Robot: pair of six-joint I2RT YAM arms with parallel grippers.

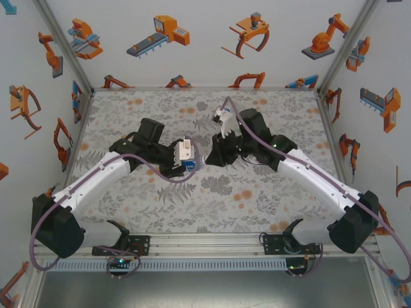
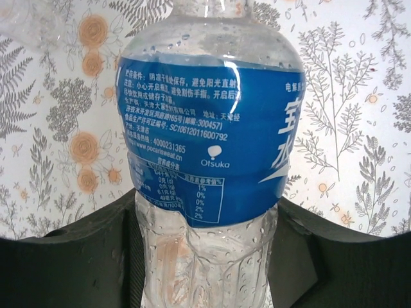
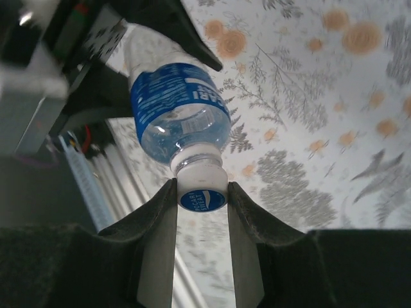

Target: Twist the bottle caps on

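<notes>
Cap [image 3: 202, 192] sits on the neck of the blue-labelled bottle [image 3: 178, 106], pinched in the narrowed jaws of the right gripper [image 3: 202, 190], while the left gripper [image 2: 205, 215] clamps its body above the table [image 1: 225, 205], so tightening looks under way, not finished.

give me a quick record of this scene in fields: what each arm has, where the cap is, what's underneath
left gripper: shut on the blue-label bottle, fingers on either side of its lower body
right gripper: shut on the cap, one of the fingers on each side
cap: on the bottle's neck, white side, blue printed top; how far it is screwed on cannot be told
bottle position: spans between the two grippers over mid table
surface: floral-patterned table
</notes>
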